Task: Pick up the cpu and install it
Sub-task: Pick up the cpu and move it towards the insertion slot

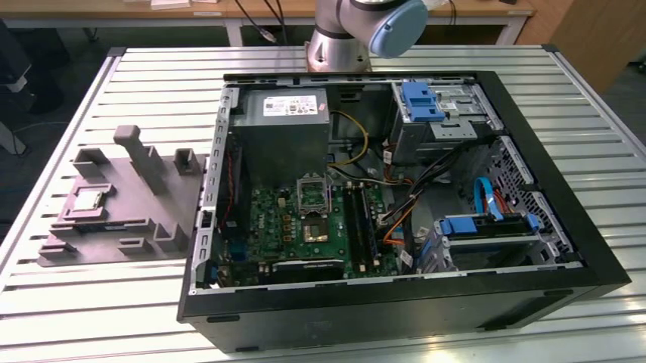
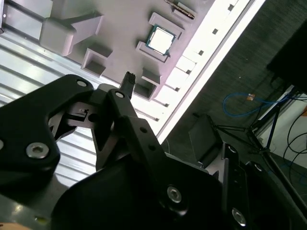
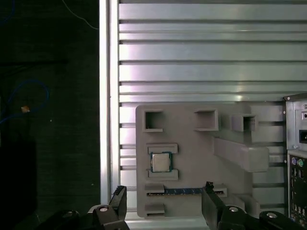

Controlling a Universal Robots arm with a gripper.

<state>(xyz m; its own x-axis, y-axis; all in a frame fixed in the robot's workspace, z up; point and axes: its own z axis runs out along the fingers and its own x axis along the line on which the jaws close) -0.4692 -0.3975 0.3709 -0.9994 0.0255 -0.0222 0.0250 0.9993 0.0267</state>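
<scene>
Hovering wide open above the grey tray (image 3: 192, 158) on the worktop (image 3: 192, 48), the tool (image 3: 164, 199) looks at the approach step, cpu (image 3: 161, 162) untouched in its pocket, needing a square, centred grip.

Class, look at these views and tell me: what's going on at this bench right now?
A robot arm's black gripper hangs open and empty above the grey moulded tray on the slatted metal table. The small, square, silvery-topped cpu lies untouched in its tray pocket. Beside the tray, the open black computer case shows its green motherboard.
</scene>
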